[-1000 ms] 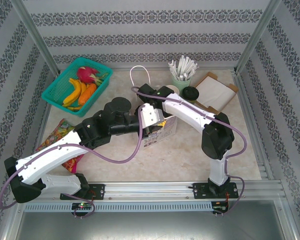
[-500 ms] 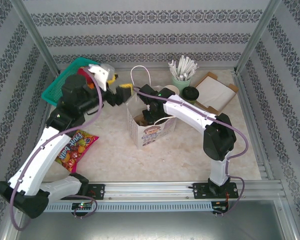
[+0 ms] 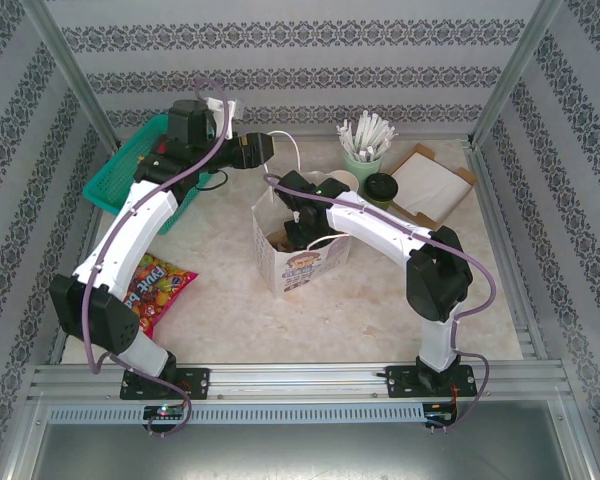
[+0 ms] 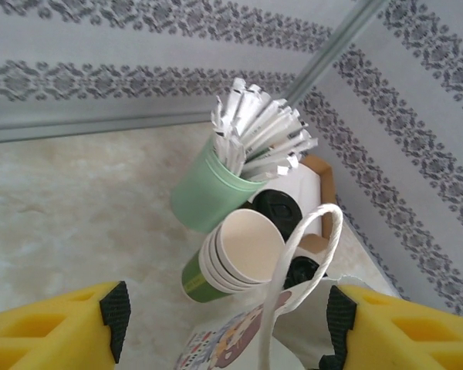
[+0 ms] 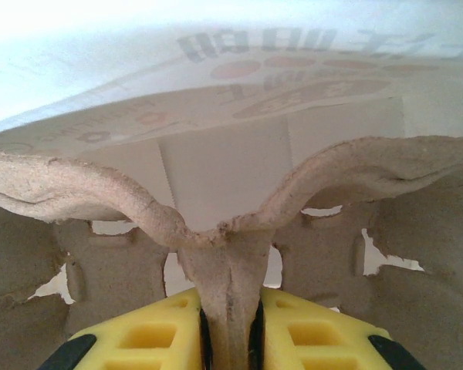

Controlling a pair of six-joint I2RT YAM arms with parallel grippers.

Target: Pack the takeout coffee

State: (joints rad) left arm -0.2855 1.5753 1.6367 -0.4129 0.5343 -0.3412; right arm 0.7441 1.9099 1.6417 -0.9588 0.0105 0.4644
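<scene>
One takeout coffee stands upright on the table, black lid up and long axis vertical. It is to the far right of the paper bag and outside it. It sits just beside the single stack of lidless cups, which shows about four rims in the left wrist view. One mint cup of wrapped straws is just behind them.

The left gripper hangs in the air at the far left of the bag's looped handle, near the one green fruit basket. Its fingers are spread apart with nothing between them.

The right gripper is down inside the bag, its fingers pressed onto the middle rib of one brown pulp cup tray.

One candy packet lies at the near left.
</scene>
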